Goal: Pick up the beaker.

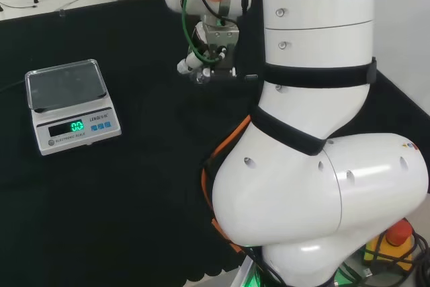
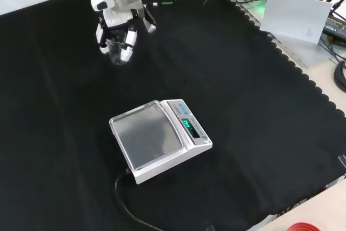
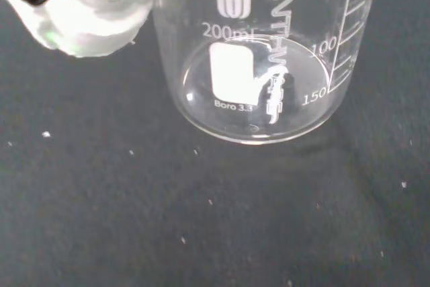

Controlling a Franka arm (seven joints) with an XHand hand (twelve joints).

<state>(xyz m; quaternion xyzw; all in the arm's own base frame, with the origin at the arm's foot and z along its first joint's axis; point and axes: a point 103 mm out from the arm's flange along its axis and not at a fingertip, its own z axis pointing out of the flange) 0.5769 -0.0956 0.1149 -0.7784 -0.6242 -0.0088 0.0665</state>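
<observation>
Clear, glossy glass beaker [image 3: 255, 58] with white print on matt black cloth [image 2: 254, 101] — lint-flecked up close — beside a scale [image 2: 160, 138] with a brushed-metal pan.

head: behind arm, over bench | front: opposite, down | wrist: close | shared: scale [image 1: 70, 104]

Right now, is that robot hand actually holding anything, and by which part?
The robot hand has its fingers around the clear glass beaker, at its upper wall on either side. Whether they already press the glass cannot be told; the beaker looks to stand on the black cloth.
</observation>
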